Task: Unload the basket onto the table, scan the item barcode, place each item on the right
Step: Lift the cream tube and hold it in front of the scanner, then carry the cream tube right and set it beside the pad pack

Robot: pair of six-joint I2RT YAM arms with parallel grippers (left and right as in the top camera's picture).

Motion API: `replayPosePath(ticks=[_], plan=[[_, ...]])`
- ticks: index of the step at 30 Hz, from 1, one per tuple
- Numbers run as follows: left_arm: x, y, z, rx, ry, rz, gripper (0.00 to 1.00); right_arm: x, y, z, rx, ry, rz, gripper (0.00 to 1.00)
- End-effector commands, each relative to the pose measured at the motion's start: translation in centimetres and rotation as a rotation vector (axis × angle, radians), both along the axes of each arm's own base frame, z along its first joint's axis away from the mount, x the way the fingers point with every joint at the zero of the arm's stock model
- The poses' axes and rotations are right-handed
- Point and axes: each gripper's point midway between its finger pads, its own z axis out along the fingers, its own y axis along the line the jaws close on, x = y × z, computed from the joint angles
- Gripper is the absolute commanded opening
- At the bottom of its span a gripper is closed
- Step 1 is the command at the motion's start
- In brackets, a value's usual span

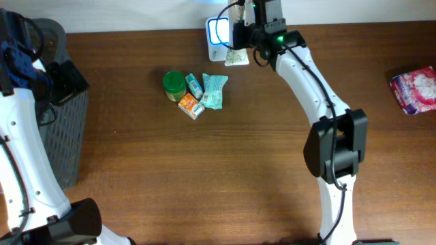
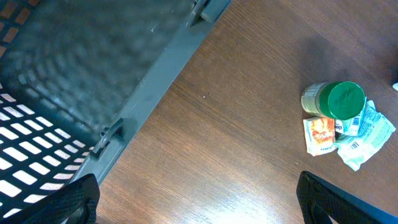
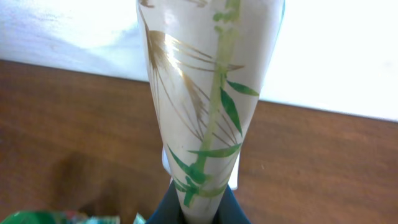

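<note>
While the scanner [image 1: 218,30] glows blue at twelve o'clock on the table [image 1: 204,170], my right claw [image 3: 199,210] is clenched on a white, leaf-printed packet [image 3: 208,112] just beside it, at its five o'clock; my left claw [image 2: 199,208] hangs released by the basket [image 1: 68,136] at nine. The scan itself looks to be the step in hand: next I must turn the packet until its barcode, unseen here, faces the light.

The bamboo-printed pack [image 3: 205,112] runs off the right wrist view's top edge and hides most of the right gripper [image 3: 198,210]. Overhead, the pink pack [image 1: 415,90] at the right edge of the table [image 1: 204,177] is cut off. The basket [image 2: 74,74] is cut off in the left wrist view.
</note>
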Motion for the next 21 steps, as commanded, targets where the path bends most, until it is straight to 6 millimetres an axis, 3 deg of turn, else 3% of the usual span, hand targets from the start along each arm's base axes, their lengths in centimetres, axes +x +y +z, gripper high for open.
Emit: replayPosePath(ticks=[1,3,7,9,12,14,16,17,18,19,21], plan=[[-0.5,0.1,0.7,0.007,-0.018,0.019,0.99,1.1,1.9,-1.6,0.022,-0.030,0.028,0.04],[-0.5,0.1,0.7,0.007,-0.018,0.019,0.99,1.4,2.4,-2.7,0.021,-0.028,0.033,0.04],[-0.5,0.1,0.7,0.007,-0.018,0.019,0.99,1.4,2.4,-2.7,0.022,-0.027,0.032,0.04],[-0.5,0.1,0.7,0.007,-0.018,0.019,0.99,1.6,1.4,-1.2,0.051,-0.031,-0.001,0.04],[-0.5,0.1,0.7,0.007,-0.018,0.019,0.99,1.7,-1.9,1.9,0.097,-0.036,-0.079,0.04],[-0.5,0.1,0.7,0.007,-0.018,0.019,0.99,1.1,-7.3,3.8,0.085,-0.006,-0.160,0.04],[-0.5,0.1,0.7,0.007,-0.018,0.019,0.99,-0.5,-13.8,3.4,0.018,0.079,-0.224,0.04],[-0.5,0.1,0.7,0.007,-0.018,0.019,0.99,-1.5,-16.4,2.3,-0.057,0.123,-0.210,0.04],[-0.5,0.1,0.7,0.007,-0.018,0.019,0.99,-3.7,-20.5,0.1,-0.182,0.217,-0.179,0.04],[-0.5,0.1,0.7,0.007,-0.018,0.019,0.99,-5.1,-23.4,-1.4,-0.252,0.287,-0.194,0.04],[-0.5,0.1,0.7,0.007,-0.018,0.019,0.99,-7.6,-28.0,-3.3,-0.329,0.400,-0.228,0.04]])
